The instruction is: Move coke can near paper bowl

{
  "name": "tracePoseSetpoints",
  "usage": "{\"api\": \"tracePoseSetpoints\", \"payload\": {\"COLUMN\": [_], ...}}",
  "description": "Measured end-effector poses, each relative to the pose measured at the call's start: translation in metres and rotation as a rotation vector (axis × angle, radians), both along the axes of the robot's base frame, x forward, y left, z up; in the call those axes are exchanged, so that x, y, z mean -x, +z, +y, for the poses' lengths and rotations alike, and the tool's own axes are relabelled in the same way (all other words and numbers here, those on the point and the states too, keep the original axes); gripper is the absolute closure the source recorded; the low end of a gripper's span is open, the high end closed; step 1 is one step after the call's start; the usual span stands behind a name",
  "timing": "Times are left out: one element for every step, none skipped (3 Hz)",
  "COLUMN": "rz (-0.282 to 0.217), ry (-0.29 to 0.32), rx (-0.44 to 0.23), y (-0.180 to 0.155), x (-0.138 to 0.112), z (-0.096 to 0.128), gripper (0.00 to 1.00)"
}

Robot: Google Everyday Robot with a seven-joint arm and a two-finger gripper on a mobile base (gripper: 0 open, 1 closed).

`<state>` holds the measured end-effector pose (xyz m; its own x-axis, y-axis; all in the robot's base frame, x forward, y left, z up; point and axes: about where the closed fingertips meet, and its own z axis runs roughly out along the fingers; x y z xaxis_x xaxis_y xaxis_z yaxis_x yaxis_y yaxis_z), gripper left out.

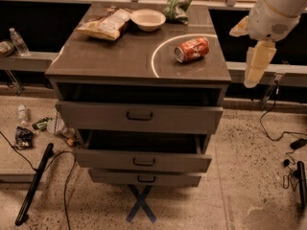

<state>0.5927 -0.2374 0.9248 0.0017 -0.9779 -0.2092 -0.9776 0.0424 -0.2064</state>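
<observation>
Drawer cabinet with its counter (110, 56) seen from the front and above. The coke can (192, 49) lies on its side on the right half of the counter, inside a white arc (158, 56) marked on the surface, silver top facing left; the paper bowl (148, 19) stands upright towards the back, near the middle, apart from the can. The tool (256, 66) hangs off the right edge of the counter, level with the can but clear of it and holding nothing; it is fully open.

Step in hand, as judged: the approach to the can, with the grasp not yet made. The tool should come in over the right edge and descend from above, gripping across the can's narrow width rather than along its length; the can is round and may roll, and it looks slightly dented, so a centred, gentle grip seems wise; it should then be carried back and left and set down just beside the bowl without touching it.

Surroundings: a tan snack bag (105, 24) lies just left of the bowl; a green snack bag (176, 5) stands behind and right of it, near the can's likely path; the free space in front of the bowl looks the safest place. The drawers (144, 152) below stand partly pulled out; a water bottle (20, 41) rests on a ledge at left; cables (276, 133) and a black rod (33, 186) lie on the floor, none in the way.
</observation>
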Motion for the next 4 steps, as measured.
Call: {"api": "tracePoseSetpoints", "payload": {"rz": [-0.047, -0.111, -0.139, -0.184], "ry": [0.024, 0.011, 0.047, 0.155], "rx": [0.000, -0.009, 0.007, 0.026], "y": [-0.011, 0.006, 0.004, 0.005], "x": [-0.060, -0.076, -0.091, -0.116], "z": [0.000, -0.003, 0.009, 0.037], "gripper": [0.00, 0.00, 0.00, 0.00]}}
